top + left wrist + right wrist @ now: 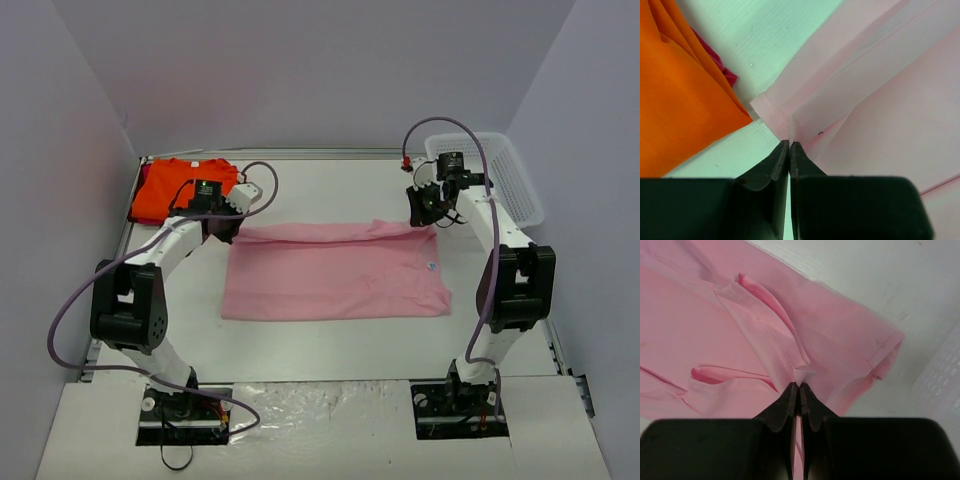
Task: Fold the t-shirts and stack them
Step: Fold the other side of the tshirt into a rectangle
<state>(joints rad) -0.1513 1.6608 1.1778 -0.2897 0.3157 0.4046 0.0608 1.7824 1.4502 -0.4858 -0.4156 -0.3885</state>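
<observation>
**Pinched for the fold**

The light pink cloth t-shirt (335, 275) lies flat mid-frame, the left gripper (790, 144) and right gripper (799, 386) each clamped on its upper edge. Lifting evenly and keeping that edge taut should land a straight fold.

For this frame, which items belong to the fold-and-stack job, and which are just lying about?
Job:
- pink t-shirt, pinched by the left tool and the right tool
- orange t-shirt, far left corner

Lying about:
- white mesh basket, far right
</observation>
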